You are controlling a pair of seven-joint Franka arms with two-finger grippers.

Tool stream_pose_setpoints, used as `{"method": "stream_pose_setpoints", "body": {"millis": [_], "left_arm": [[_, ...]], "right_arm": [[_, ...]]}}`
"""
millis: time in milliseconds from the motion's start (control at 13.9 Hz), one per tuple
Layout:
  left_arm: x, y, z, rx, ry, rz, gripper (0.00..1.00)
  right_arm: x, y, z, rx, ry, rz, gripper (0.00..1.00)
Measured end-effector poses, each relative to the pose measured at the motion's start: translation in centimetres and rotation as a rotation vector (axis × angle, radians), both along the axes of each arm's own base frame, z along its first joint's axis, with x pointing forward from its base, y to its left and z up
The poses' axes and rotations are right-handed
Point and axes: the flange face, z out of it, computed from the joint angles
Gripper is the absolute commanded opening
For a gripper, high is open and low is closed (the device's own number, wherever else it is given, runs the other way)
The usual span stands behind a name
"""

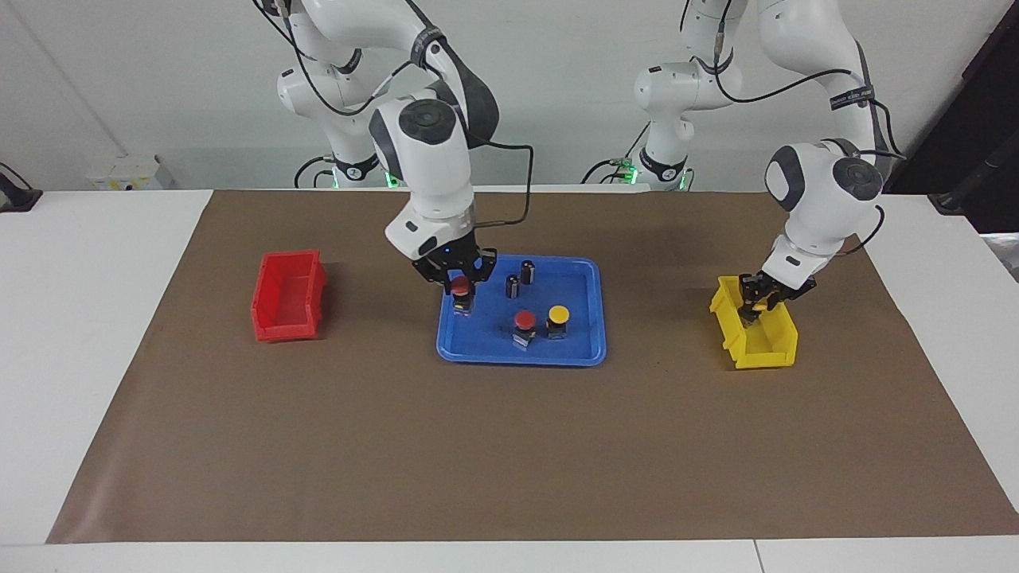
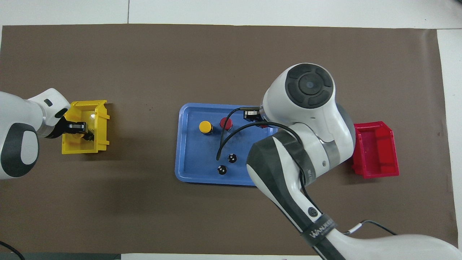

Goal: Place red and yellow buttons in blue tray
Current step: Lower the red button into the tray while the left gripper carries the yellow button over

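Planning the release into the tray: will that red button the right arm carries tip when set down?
Possibly: the red button in the right gripper looks top-heavy, a wide cap on a short base. The one already in the blue tray stands upright.
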Motion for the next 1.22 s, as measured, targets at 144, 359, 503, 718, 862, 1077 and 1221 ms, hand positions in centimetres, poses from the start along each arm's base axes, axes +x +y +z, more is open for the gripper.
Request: {"method": "stream_pose_setpoints", "body": {"millis": [144, 359, 503, 718, 862, 1077, 1221], "left_arm": [[1.3, 0.0, 4.7, 0.002, 0.026, 0.002, 0.01], [2.6, -1.5, 12.4, 0.003, -0.020, 0.049, 0.01], [3.0, -7.6, 12.5, -0.006, -0.069, 0.067, 0.01], [1.6, -20.1, 9.5, -0.058, -0.074, 0.052, 0.01], [0.2, -26.4, 7.4, -0.080, -0.068, 0.029, 0.01], [-1.3, -31.3, 4.1, -0.088, -0.065, 0.020, 0.01], [-1.8, -32.4, 1.7, -0.087, -0.061, 0.018, 0.01]], "right_arm": [[0.3, 1.0, -2.9, -0.005, 0.015, -0.002, 0.26], [0.5, 0.3, -5.1, -0.021, 0.042, -0.012, 0.27], [0.3, 0.0, -6.2, -0.023, 0.042, -0.015, 0.29], [-0.3, -0.5, -7.8, -0.032, 0.054, -0.017, 0.52], [-0.4, -0.9, -8.6, -0.029, 0.047, -0.022, 1.00], [0.1, -1.6, -8.2, -0.030, 0.038, -0.033, 1.00], [1.1, -2.7, -5.7, -0.026, 0.022, -0.053, 1.00]]}}
